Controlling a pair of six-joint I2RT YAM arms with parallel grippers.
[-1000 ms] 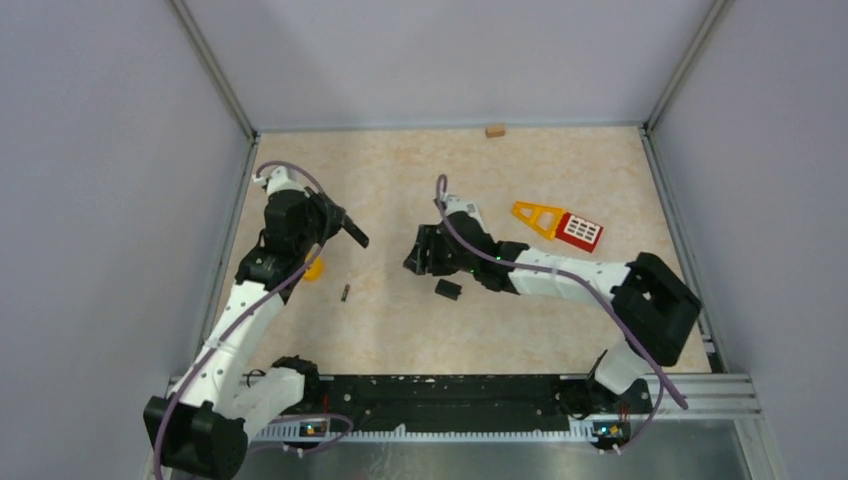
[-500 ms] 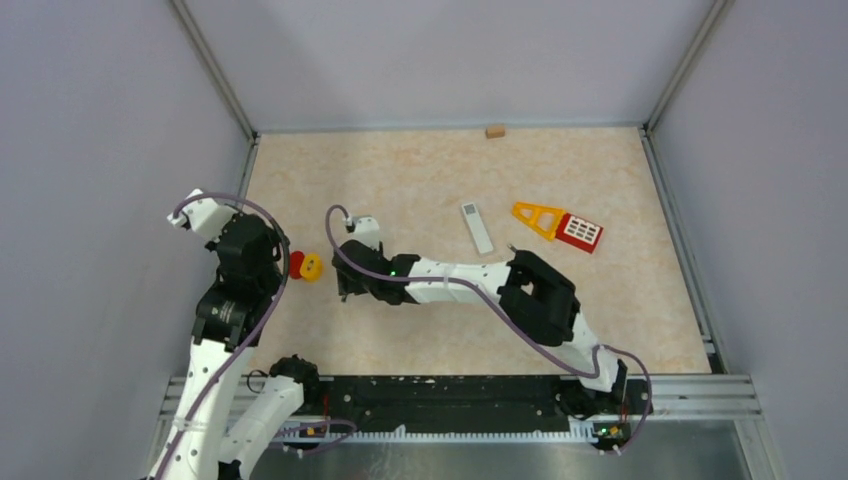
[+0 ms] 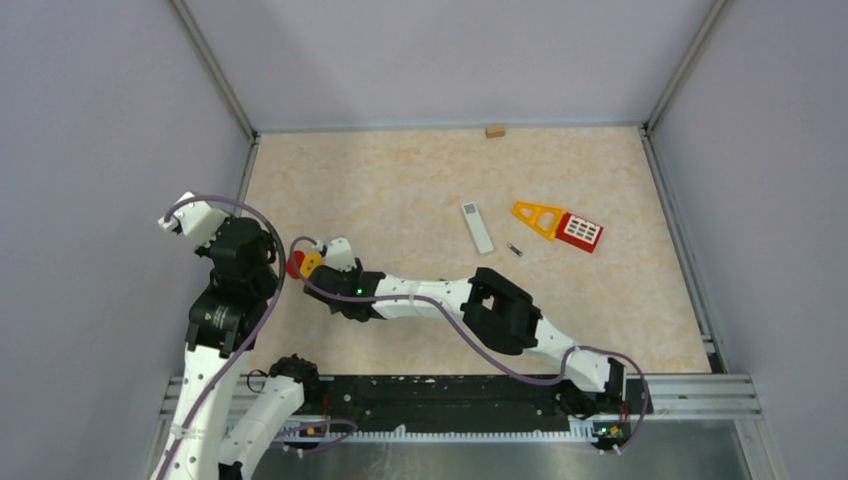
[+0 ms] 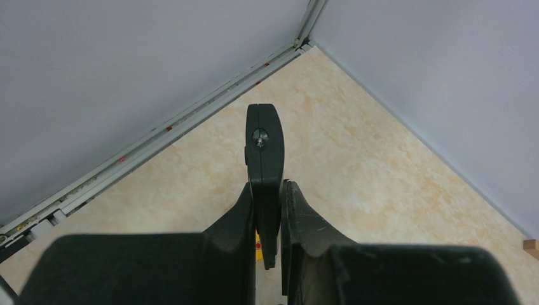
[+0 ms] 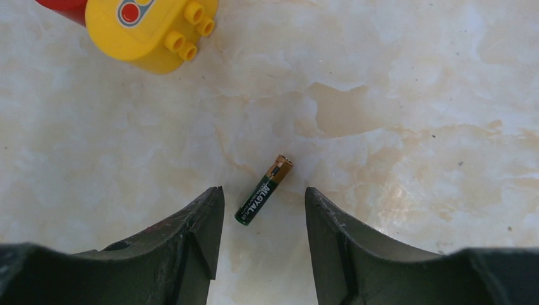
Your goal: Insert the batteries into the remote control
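Note:
My left gripper (image 4: 268,186) is shut on a black remote control (image 4: 265,143), held edge-on and sticking out past the fingertips towards the far left corner. From above, that arm (image 3: 238,262) stands by the left wall. My right gripper (image 5: 262,192) is open, and a green and gold battery (image 5: 270,180) lies on the table with its near half between the fingertips, touching neither. In the top view the right gripper (image 3: 343,295) covers that battery. A second battery (image 3: 516,250) lies near a white remote control (image 3: 477,227).
A yellow and red toy block (image 3: 303,263) sits just ahead of the right gripper, and shows as the toy block (image 5: 149,25) in the right wrist view. An orange and red toy (image 3: 560,225) lies at the right. A small wooden block (image 3: 494,130) rests at the back wall.
The right arm has swung left across the table, from the middle to the battery beside the yellow block. The left arm has drawn back towards the left wall with the black remote.

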